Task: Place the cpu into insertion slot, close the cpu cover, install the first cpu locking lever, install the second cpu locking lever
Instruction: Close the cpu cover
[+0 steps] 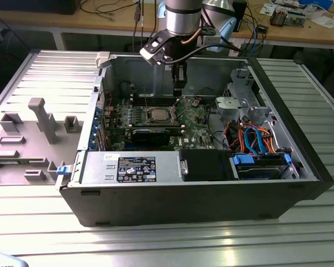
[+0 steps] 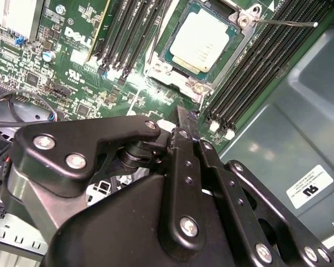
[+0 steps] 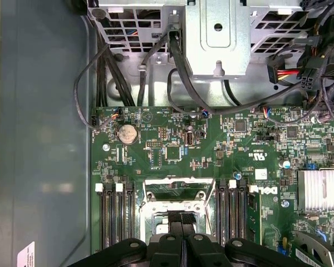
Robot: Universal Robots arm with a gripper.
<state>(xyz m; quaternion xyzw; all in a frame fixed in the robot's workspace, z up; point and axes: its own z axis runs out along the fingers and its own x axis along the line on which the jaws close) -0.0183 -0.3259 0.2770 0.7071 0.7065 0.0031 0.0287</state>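
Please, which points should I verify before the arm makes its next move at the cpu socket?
1. cpu lies flat in the insertion slot: ok.
2. cpu cover lowered over the chip: not ok, it looks raised.
3. Thin lever latched: not ok, it sticks out sideways.
4. Other lever's position: cannot tell.
5. gripper shut and empty, near the slot: ok.

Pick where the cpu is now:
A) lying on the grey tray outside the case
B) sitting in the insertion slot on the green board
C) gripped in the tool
B: in the second wrist view the cpu lies silver side up inside the insertion slot, apart from the tool.
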